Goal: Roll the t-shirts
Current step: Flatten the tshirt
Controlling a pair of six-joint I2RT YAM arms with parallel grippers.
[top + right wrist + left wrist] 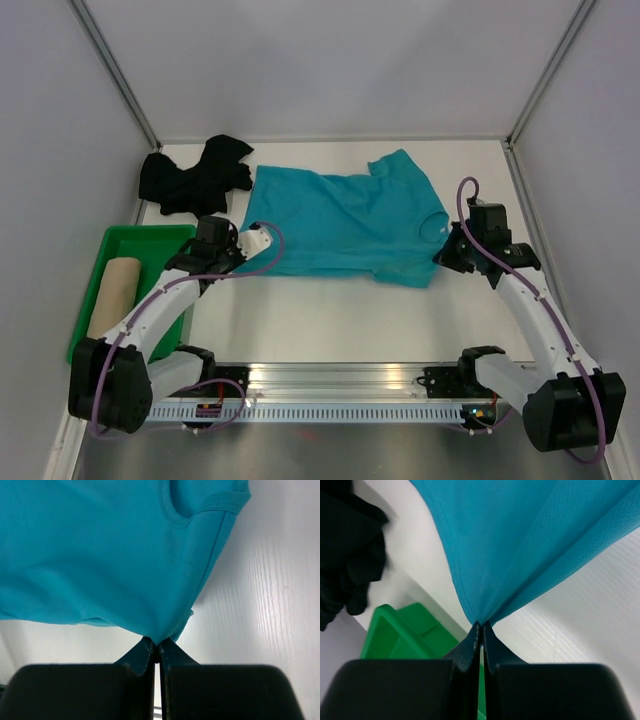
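Across the white desk, btwn the two arms, the teal t-shirt lies spread out sideways: hem toward the left arm, neck opening toward the right arm, one sleeve pointing to the far edge, the other folded at the near right corner. It takes up most of the desk's far half and looks mostly flat, w/ a few soft wrinkles.

At the left edge of the desk sits a green tray, partly hidden by the left arm. The black t-shirt is a crumpled heap at the far left, just beyond the tray and touching or just beside the teal hem; can't tell which. The beige t-shirt lies in the tray, rolled into a tube, long axis running near-to-far.

The left end effector is at the near hem corner of the teal shirt. Jaws are pressed together w/ only a hairline gap, pinching cloth, and the fabric fans out from the tips in a taut wedge. Tray and black heap show at the left of that wrist view.

The right end effector is at the neck end, near corner. Jaws likewise closed tight on a fold of teal cloth just below the collar band, w/ the fabric drawn to a point at the tips.
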